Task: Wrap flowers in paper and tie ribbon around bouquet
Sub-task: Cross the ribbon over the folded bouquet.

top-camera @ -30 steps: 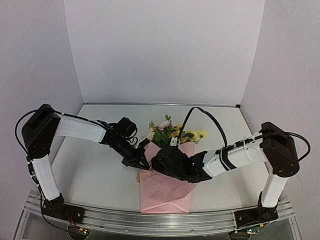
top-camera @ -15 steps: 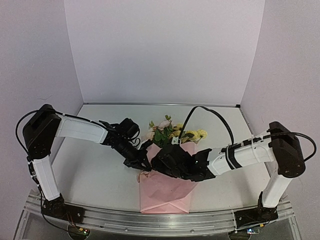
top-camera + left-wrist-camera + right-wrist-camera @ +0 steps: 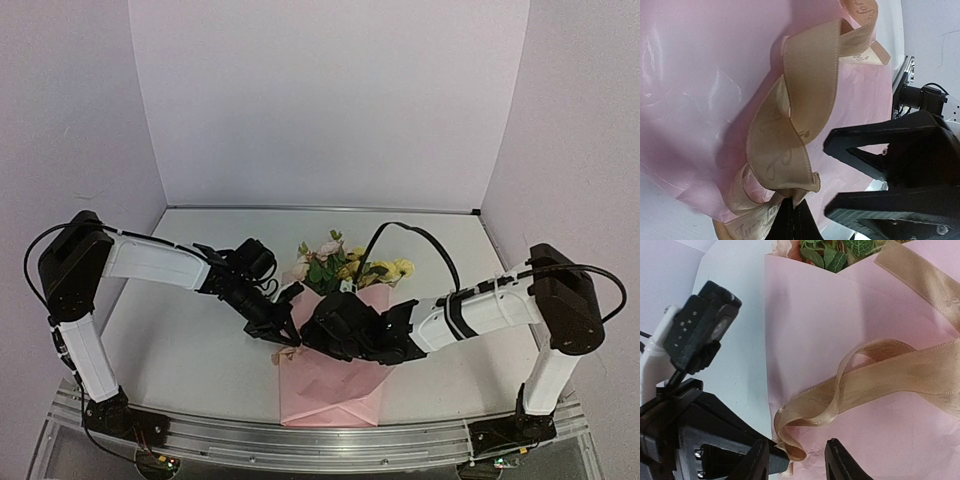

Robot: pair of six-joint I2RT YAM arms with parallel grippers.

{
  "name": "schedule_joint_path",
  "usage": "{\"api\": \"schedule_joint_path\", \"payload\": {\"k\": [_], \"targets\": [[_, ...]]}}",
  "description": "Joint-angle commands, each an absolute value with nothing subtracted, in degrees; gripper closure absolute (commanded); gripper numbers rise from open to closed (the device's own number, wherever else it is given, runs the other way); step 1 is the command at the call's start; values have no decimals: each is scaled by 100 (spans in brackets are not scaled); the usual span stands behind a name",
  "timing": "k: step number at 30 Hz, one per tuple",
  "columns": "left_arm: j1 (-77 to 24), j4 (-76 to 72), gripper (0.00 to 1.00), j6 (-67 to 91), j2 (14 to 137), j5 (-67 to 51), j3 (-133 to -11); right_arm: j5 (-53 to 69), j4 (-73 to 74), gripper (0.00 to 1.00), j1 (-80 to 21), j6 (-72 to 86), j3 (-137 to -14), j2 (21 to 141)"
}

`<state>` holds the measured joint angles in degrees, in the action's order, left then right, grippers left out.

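Observation:
The bouquet lies mid-table: flowers (image 3: 345,265) stick out of the far end of the pink paper (image 3: 330,385). The tan ribbon (image 3: 800,100) curls in loops over the paper. My left gripper (image 3: 792,205) is shut on a fold of the ribbon at the paper's left edge (image 3: 285,335). My right gripper (image 3: 797,452) stands open right beside it, its fingers (image 3: 839,460) either side of the ribbon's (image 3: 850,385) lowest loop, just above the paper (image 3: 840,310). In the left wrist view its open jaws (image 3: 826,177) face the pinched fold.
Both arms meet over the bouquet's left side, grippers nearly touching. The left wrist camera block (image 3: 702,332) hangs above white table (image 3: 735,305) left of the paper. White walls enclose the table (image 3: 180,350) on three sides.
My right gripper has crept a little left toward the left gripper, its jaws shifting in width. The left gripper has kept its hold on the ribbon, nearly still.

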<state>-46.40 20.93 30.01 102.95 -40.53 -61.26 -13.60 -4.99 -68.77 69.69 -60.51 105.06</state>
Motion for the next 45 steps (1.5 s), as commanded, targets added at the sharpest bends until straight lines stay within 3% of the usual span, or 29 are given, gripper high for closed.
{"api": "schedule_joint_path", "payload": {"k": [1, 7, 12, 17, 23, 27, 32, 39, 45], "targets": [[-4680, 1969, 100, 2871, 10011, -4200, -6053, -1254, -691, 59, -6855, 6996, -6272, 10653], [-4705, 1981, 100, 2804, 10053, -4287, -6037, -1174, -761, 60, -6856, 7005, -6334, 10723], [-4703, 1993, 99, 2748, 10046, -4315, -6097, -1049, -798, 85, -6855, 7035, -6320, 10780], [-4702, 1984, 97, 2715, 10000, -4330, -6126, -1035, -824, 100, -6856, 7055, -6118, 10655], [-4642, 1906, 74, 2852, 9733, -4083, -6079, -1081, -730, 100, -6933, 6862, -6005, 10428], [-4502, 1883, 64, 2961, 9426, -3965, -6074, -1120, -567, 100, -7028, 6788, -6002, 10380], [-4368, 2165, 63, 2895, 9301, -3557, -6131, -1159, -406, 100, -7115, 6689, -6033, 10360], [-4370, 2961, 72, 2445, 9767, -3074, -6464, -1238, -205, 100, -7216, 6670, -6062, 10420], [-4561, 3128, 67, 2194, 9999, -3104, -6642, -1233, -197, 100, -7225, 6694, -6075, 10476]]}}
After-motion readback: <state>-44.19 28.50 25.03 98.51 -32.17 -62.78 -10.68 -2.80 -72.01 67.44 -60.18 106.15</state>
